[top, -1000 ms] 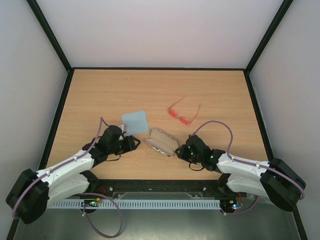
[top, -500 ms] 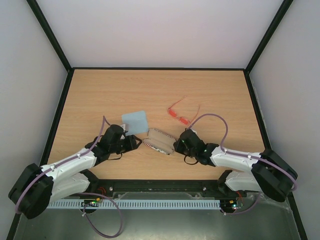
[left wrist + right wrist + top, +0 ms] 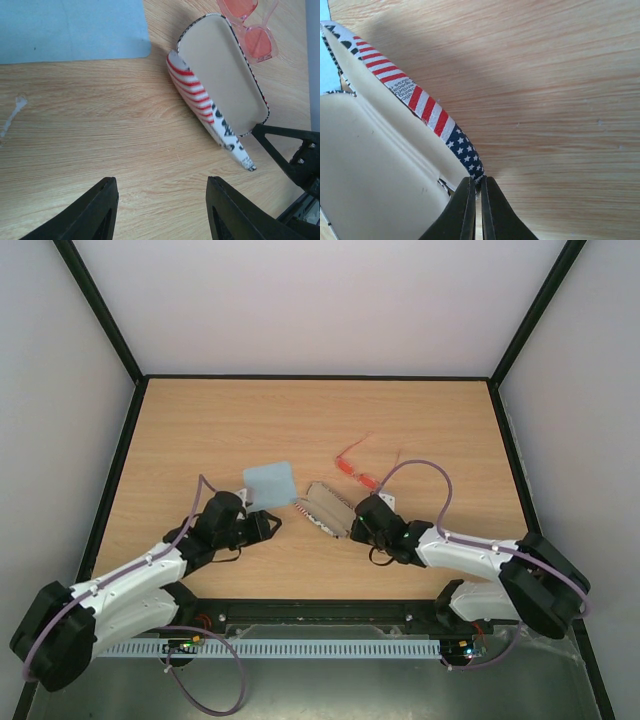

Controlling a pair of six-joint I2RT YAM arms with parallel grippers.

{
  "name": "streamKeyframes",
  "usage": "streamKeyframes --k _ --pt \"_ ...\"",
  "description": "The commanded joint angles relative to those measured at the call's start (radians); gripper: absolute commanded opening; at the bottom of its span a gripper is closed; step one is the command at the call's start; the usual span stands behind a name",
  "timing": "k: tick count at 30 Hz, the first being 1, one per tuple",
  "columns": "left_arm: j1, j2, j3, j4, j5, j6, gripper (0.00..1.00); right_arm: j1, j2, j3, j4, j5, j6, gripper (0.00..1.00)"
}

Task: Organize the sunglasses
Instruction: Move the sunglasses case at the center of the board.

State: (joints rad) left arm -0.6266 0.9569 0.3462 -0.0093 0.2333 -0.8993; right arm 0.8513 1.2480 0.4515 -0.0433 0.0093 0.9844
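Wooden table [image 3: 200, 420] holds a flag case [image 3: 325, 508], right gripper [image 3: 478, 186] clamped on its rim, left gripper [image 3: 161, 180] apart.

Far half and side margins of the table [image 3: 300, 410] lie open to approach. Mid-table, cloth [image 3: 271, 483], open case [image 3: 328, 508] and sunglasses [image 3: 358, 472] crowd a diagonal row, sunglasses just beside the case's far end. The right gripper [image 3: 477, 187], pinched on the case rim, blocks its near end; the left gripper [image 3: 161, 185] hovers, jaws apart, over bare wood beside it.
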Motion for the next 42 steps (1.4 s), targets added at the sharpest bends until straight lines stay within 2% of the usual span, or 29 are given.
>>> streamKeyframes --k 1,12,20,25,32,42 --pt "0.008 -0.046 -0.009 -0.061 -0.018 0.005 0.51 0.005 0.016 0.058 -0.057 0.104 -0.042 0.06" --pt "0.011 -0.151 -0.024 -0.135 -0.04 -0.003 0.51 -0.002 0.087 0.194 -0.118 0.243 -0.167 0.06" --pt "0.022 -0.189 -0.035 -0.169 -0.049 0.002 0.52 -0.056 0.137 0.268 -0.119 0.282 -0.277 0.06" --pt "0.037 -0.202 -0.037 -0.17 -0.046 0.002 0.54 -0.092 0.133 0.276 -0.083 0.246 -0.359 0.07" --pt "0.041 -0.183 -0.028 -0.167 -0.037 0.01 0.54 -0.103 0.112 0.238 -0.046 0.105 -0.42 0.07" --pt "0.05 -0.14 -0.016 -0.155 -0.039 0.024 0.54 -0.103 -0.137 0.048 -0.021 -0.065 -0.387 0.07"
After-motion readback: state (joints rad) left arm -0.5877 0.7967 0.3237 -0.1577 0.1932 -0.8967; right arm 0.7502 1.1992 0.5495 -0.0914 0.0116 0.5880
